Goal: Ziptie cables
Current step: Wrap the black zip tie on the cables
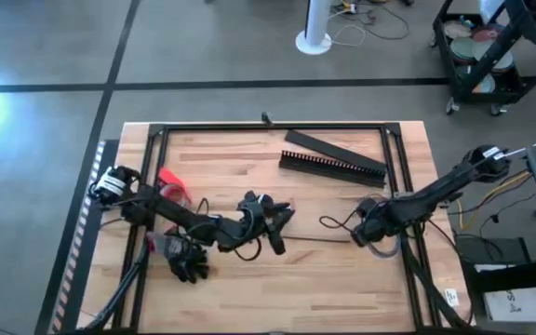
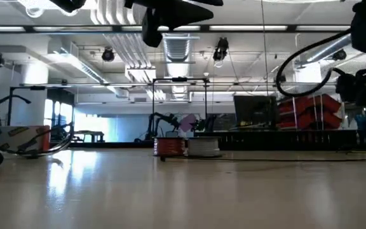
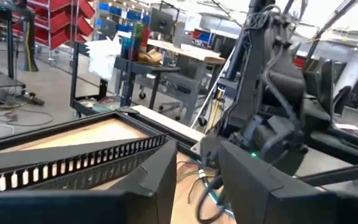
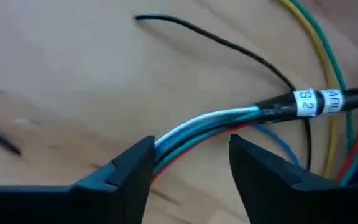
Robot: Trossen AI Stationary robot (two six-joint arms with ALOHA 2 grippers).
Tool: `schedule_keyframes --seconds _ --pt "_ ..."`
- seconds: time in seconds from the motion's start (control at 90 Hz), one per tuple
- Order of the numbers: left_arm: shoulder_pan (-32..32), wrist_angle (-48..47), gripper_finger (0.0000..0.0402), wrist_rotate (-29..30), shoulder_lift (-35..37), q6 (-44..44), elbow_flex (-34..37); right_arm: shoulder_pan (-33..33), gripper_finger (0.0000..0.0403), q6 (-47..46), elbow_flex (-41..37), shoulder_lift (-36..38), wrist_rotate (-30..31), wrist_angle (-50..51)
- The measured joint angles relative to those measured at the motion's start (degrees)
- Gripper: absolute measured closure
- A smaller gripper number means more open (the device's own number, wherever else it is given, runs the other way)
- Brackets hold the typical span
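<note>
- Right gripper (image 4: 191,165) is low over the table (image 1: 249,288) at its right side, right at the cables (image 4: 229,121). Fingers (image 4: 129,168) are apart w/ the bundle running through the gap between them; can't tell if either finger touches it.
- Cables in the right wrist view: a bunch of thin coloured wires (white, blue, green, red) gathered into a black sleeve w/ white printed tags. Yellow and green strands curve off beyond the sleeve, and a single thin black wire (image 4: 216,40) lies on the wood just past the bundle.
- High view: cables (image 1: 380,244) sit under the right gripper (image 1: 368,231) near the table's right frame rail, w/ a small black loop (image 1: 335,223) poking out towards table centre.
- Ziptie (image 1: 313,239): thin straight black line flat on the wood, between the two grippers, one end near the cables.
- Left gripper (image 1: 273,216) is around mid-table, held above the wood. Fingers (image 3: 160,180) are moderately open, nothing between them; it faces the right arm.
- Comb-toothed black duct (image 1: 331,166) and a flat black bar (image 1: 319,146) lie at the far side of the table, well apart from both grippers.
- Red item (image 1: 172,183) on the left part of the table, near the left arm's base.
- Low view: the cables aren't clear there.
</note>
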State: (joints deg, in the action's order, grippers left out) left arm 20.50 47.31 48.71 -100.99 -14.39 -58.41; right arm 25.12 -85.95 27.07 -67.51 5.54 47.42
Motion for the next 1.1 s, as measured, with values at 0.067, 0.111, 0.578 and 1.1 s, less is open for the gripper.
schedule_keyframes --seconds 0.067,0.111,0.578,1.1 --pt "-0.27 -0.26 0.0301 0.07 0.00 1.98 -0.81 0.00 0.0227 -0.17 -0.24 -0.01 -0.02 -1.08" --pt "-0.30 -0.27 0.0301 0.06 0.01 3.19 -1.43 0.00 0.0231 -0.20 -0.25 -0.13 -0.05 -1.59" --pt "-0.51 -5.52 0.0289 0.20 0.09 5.00 -4.13 0.02 0.0392 8.38 0.05 -0.45 0.85 -4.51" --pt "-1.06 -9.40 0.0290 0.20 0.09 6.86 -3.78 -1.10 0.0401 34.92 15.27 8.82 20.74 0.98"
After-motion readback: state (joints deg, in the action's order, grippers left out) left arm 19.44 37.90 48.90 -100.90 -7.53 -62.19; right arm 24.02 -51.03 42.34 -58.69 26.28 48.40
